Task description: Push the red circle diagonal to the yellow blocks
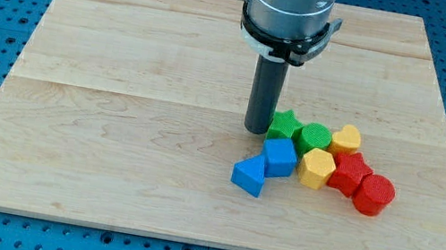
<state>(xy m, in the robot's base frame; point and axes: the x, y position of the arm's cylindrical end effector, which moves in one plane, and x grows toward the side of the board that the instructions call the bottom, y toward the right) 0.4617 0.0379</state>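
The red circle (375,194) lies at the right end of a tight cluster of blocks, right of centre on the wooden board (114,125). A red star-like block (349,173) touches it on its upper left. A yellow hexagon (318,167) sits left of that, and a yellow heart (347,139) sits above. My tip (256,130) rests on the board at the cluster's left, just beside the green star (285,124), far from the red circle.
A green circle (315,137) sits between the green star and the yellow heart. A blue cube (279,157) and a blue triangle (249,176) lie at the cluster's lower left. Blue pegboard surrounds the board.
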